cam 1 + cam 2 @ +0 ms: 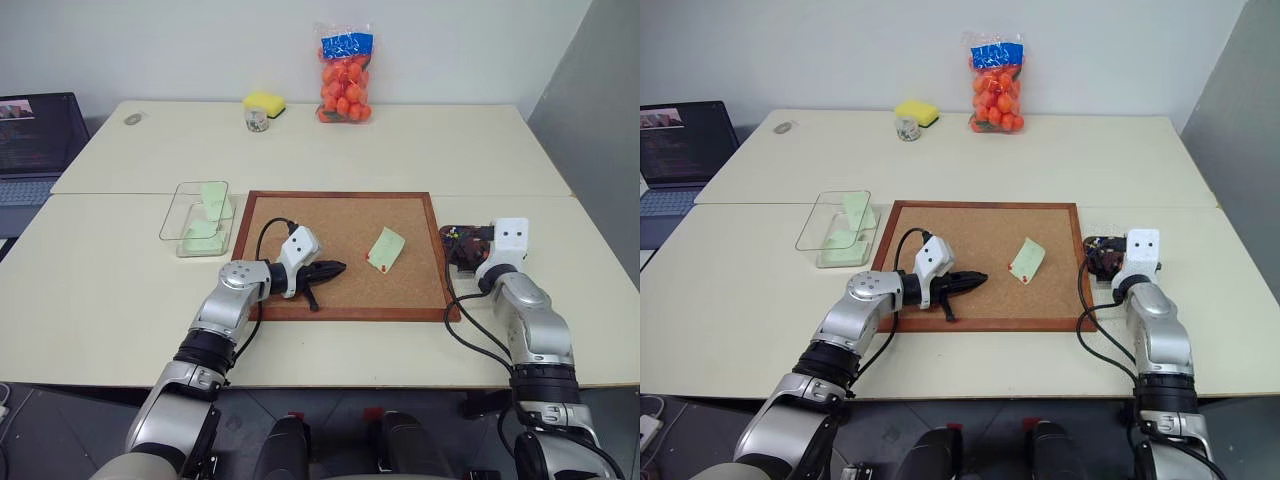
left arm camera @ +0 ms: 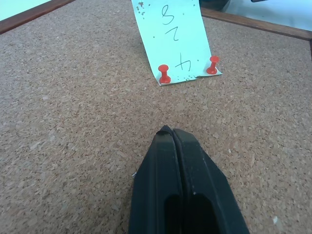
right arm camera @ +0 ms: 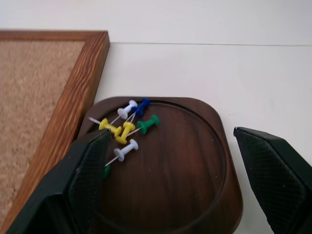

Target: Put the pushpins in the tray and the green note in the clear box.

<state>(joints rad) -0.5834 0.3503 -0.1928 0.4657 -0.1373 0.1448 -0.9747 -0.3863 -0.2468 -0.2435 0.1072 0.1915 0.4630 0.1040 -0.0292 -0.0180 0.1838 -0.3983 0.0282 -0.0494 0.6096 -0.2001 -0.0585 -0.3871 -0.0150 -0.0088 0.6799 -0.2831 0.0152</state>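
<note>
The left gripper, its black fingers pressed together on nothing, hovered low over the cork board and pointed at the green note, which lay near the board's middle, well short of the clear box off the board's left edge. Two red pushpins held the note's near edge to the cork. At the board's right edge the right gripper, its fingers spread wide and empty, hung just above the tray, where yellow, blue, white and green pins lay heaped on the side nearest the frame. Other green slips already sat in the clear box.

The risks appeared to lie with the two remaining pins. Each was far smaller than a finger, and a closed gripper would have had to open and settle squarely around a head; a grazing approach could have tipped a pin sideways or driven it deeper. Pulling one pin while the other held could have torn or creased the thin paper. A pin released carelessly might have bounced off the tray's shallow rim onto the table, and the heap near the rim left little margin on that side. The freed, slightly raised note could also have slid or folded under a flat pinch
</note>
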